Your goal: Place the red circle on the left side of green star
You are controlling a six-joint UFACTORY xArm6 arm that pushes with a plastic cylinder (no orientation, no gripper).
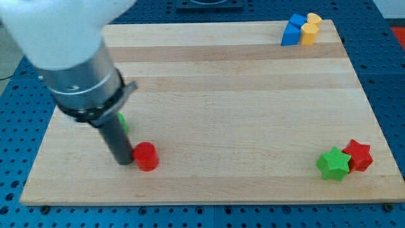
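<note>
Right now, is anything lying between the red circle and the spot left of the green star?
Nothing visible does. My tip sits against the red circle on its left, and the board shows no blocks along the path to the green star.

My tip point(124, 161) touches the red circle point(146, 156) from the view's left, far from the green star point(333, 164).

my arm's upper housing point(60, 28) is a broad, smooth white shell, blurred in this view. below it sits a grey metallic cylindrical collar point(85, 85) banded by a black ring with a small protruding tab at 3 o'clock. from the ring extends a straight dark rod ending in my tip point(124, 161).
</note>
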